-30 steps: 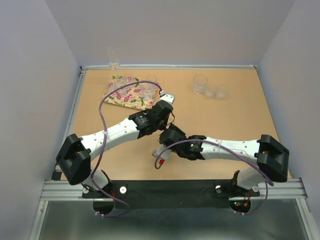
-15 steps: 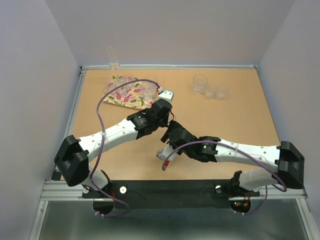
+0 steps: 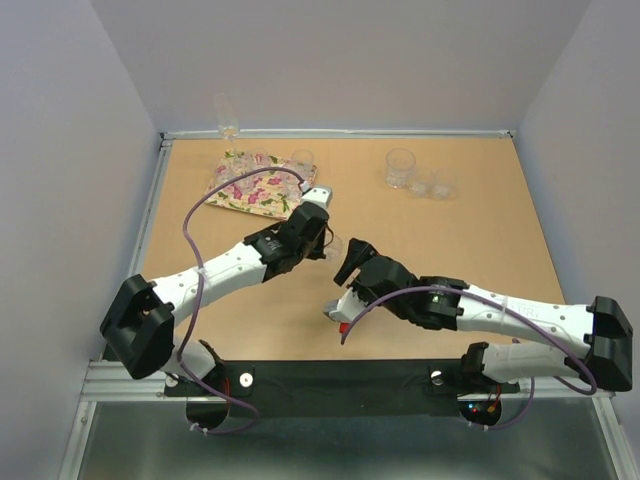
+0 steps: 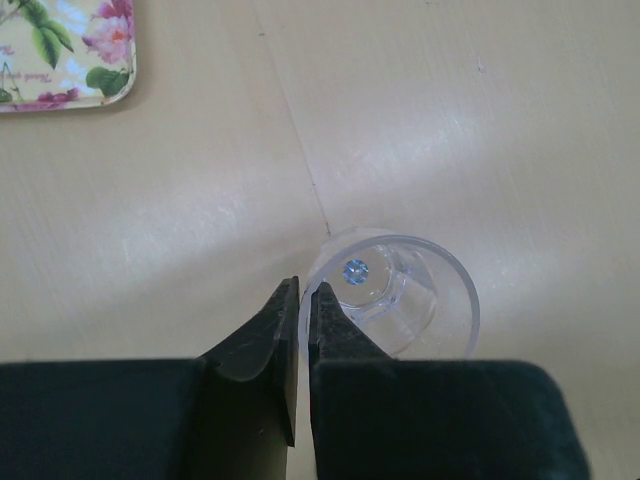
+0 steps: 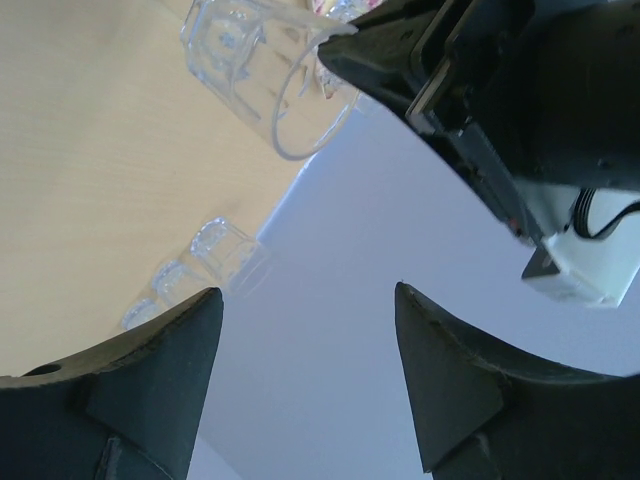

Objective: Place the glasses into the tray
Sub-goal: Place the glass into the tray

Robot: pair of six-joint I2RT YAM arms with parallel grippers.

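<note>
While the left hand [image 4: 303, 300] hung over the bench [image 3: 450, 240], it pinched one glass [image 4: 395, 295] by its rim. Its two fingers were pressed almost together. One finger was inside the glass and one was outside, with the thin wall between them. The glass stuck out just in front of the hand, and we could look down into it and see its thick bottom. We could not tell if that bottom touched the bench.

The glass was not in the tray [image 3: 250, 197]. The tray lay farther back and to the left, near the hand but apart from it. A few glasses [image 3: 262, 163] stood along the far side of the tray. Three more glasses [image 3: 421, 181] stood on the bench, far off at the back right.

The right hand [image 5: 305, 300] was spread wide and held nothing. It sat near the glass, on its right side, and pointed toward it without touching.

One second before, we saw the two hands bunched close together in the middle of the bench. After that a gap showed between them. The right arm had swung its elbow out to the right and lay lower. The left hand had slid a little to the left.
</note>
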